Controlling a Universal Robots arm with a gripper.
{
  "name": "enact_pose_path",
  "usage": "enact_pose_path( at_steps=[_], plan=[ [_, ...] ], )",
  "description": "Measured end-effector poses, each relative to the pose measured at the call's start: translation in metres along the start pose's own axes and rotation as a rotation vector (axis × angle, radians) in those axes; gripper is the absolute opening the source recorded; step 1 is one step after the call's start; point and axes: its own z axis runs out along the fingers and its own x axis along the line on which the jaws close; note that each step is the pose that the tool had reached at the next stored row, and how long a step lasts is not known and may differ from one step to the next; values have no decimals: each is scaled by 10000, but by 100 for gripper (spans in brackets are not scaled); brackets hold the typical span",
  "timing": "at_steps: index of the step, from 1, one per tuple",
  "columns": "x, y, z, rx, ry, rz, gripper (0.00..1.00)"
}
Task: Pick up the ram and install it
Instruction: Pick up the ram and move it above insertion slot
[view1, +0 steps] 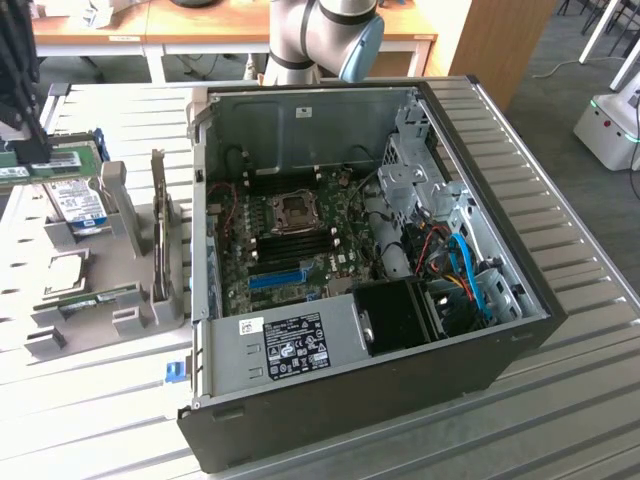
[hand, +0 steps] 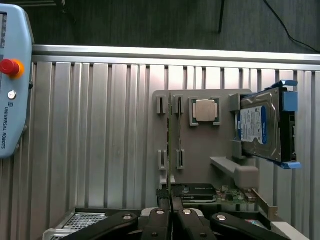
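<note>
Exterior view's left side: clamped on the ram (view1: 60, 162), held level and raised clear above the grey tray (view1: 22, 300), near the hard drive (view1: 82, 203) standing in that tray, well apart from the open computer case (view1: 520, 300). Wrist view: pinched edge-on between the closed fingers of the gripper (hand: 170, 206). Probably mid-carry toward the motherboard, so: hold the squeeze firm and steady; carry the stick level, long edge down; move slowly enough to stop the free ends swinging. Stay high enough to cross the case's wall (view1: 199, 230) at the exterior view's left without clipping it. Aim for the black memory slots (view1: 292, 240) just beside the processor socket (view1: 296, 208), not the blue slot (view1: 276, 277) on the near side of them. Roughly parallel to those slots' run as seen now; worth holding that heading through the carry. Avoid any twist: likely a brittle board, and easily levered out of a two-finger pinch.
</note>
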Motion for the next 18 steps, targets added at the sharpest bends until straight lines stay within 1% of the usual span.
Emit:
enact_pose_path(
  at_steps=[18],
  plan=[
    [3,-483,-16,1,0,0,12]
  ],
)
